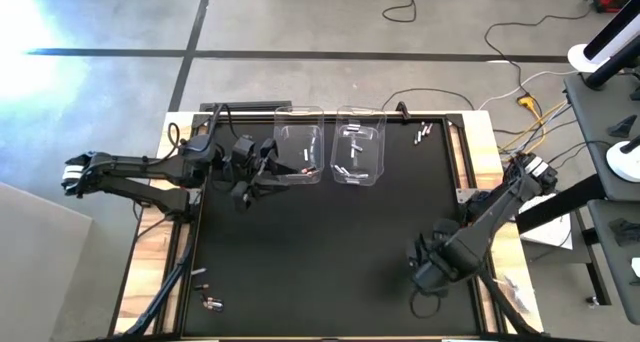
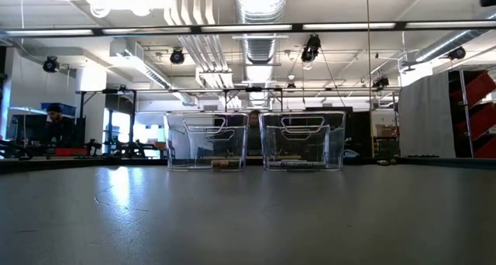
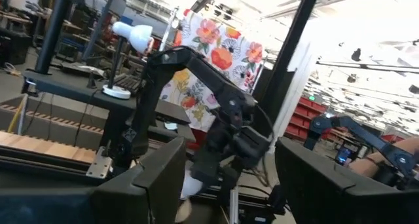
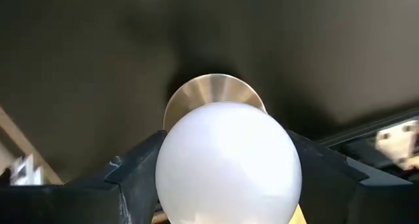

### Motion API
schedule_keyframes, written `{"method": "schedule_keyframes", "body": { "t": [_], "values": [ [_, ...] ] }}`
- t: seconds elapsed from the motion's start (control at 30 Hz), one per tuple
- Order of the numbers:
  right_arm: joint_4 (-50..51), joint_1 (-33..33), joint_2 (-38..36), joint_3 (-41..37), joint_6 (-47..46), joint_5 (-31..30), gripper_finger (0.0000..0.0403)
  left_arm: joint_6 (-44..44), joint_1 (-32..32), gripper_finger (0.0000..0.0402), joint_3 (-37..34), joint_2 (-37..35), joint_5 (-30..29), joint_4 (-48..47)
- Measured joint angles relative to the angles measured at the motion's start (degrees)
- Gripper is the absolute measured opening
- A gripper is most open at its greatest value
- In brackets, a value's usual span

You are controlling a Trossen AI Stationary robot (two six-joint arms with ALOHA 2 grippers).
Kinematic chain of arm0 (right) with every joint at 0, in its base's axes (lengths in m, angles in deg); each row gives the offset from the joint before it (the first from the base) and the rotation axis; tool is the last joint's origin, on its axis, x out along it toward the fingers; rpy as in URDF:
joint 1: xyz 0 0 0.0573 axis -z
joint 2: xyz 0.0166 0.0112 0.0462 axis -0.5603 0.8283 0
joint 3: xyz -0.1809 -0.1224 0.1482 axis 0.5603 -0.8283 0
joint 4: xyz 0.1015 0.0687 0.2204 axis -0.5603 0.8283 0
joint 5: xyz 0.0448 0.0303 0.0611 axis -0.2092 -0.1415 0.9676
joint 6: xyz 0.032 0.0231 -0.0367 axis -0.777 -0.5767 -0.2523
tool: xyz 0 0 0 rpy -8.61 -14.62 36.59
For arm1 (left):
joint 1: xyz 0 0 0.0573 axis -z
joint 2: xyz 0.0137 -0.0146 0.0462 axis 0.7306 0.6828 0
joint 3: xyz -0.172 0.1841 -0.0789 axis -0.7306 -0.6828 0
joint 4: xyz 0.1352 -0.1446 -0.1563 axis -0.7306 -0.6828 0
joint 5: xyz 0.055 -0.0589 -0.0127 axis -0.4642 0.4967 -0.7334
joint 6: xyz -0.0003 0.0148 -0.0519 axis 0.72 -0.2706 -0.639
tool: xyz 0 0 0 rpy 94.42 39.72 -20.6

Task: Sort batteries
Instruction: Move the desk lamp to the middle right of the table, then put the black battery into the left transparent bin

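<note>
Sorting looks partly done: small cylindrical batteries (image 1: 352, 152) lie in both clear rectangular plastic bins (image 1: 298, 157) at twelve o'clock, while strays (image 1: 208, 302) remain on the black bench (image 1: 320, 242) at seven and at one o'clock (image 1: 422, 133). The left claw (image 1: 262, 172) hovers beside the left bin, fingers parted and empty. The right claw (image 4: 226, 165), at four o'clock, grips a round white-and-metal disc (image 4: 228, 162).

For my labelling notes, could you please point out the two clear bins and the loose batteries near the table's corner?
Left clear bin (image 1: 298, 152), high view, its floor.
Right clear bin (image 1: 358, 154), high view, its floor.
Loose batteries (image 1: 423, 133), high view, on one cell.

Both arms are dark, jointed and slender. The left arm (image 1: 140, 167) has a white-marked elbow; the right arm (image 1: 490, 217) carries a white block, with thick black fingers (image 4: 131, 178).
</note>
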Motion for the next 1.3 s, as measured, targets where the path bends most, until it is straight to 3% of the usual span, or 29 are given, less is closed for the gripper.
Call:
{"method": "schedule_keyframes", "body": {
  "t": [0.33,0.53,0.87,1.13,1.3],
  "values": [
    [-0.69,9.11,-3.21,-5.94,-5.31,-7.22,0.0283,-0.78,0.13,0.0213,0.0,-2.05,1.89,-1.0],
    [-2.71,9.81,-9.82,-12.52,-16.4,-7.53,0.0277,-1.26,0.68,0.0213,0.0,-4.85,2.12,-5.71],
    [-3.03,9.83,-19.54,-20.43,-29.34,-8.11,0.0315,-0.65,0.9,0.0213,0.0,-8.3,2.12,-8.52],
    [-0.08,9.89,-20.68,-14.68,-29.52,-7.95,0.0342,-0.12,0.87,0.0213,0.0,-12.06,2.12,-15.37],
    [5.17,13.28,-19.36,-6.86,-32.43,-13.31,0.0356,2.04,0.85,0.0213,0.0,-14.36,1.49,-18.22]
  ]
}}
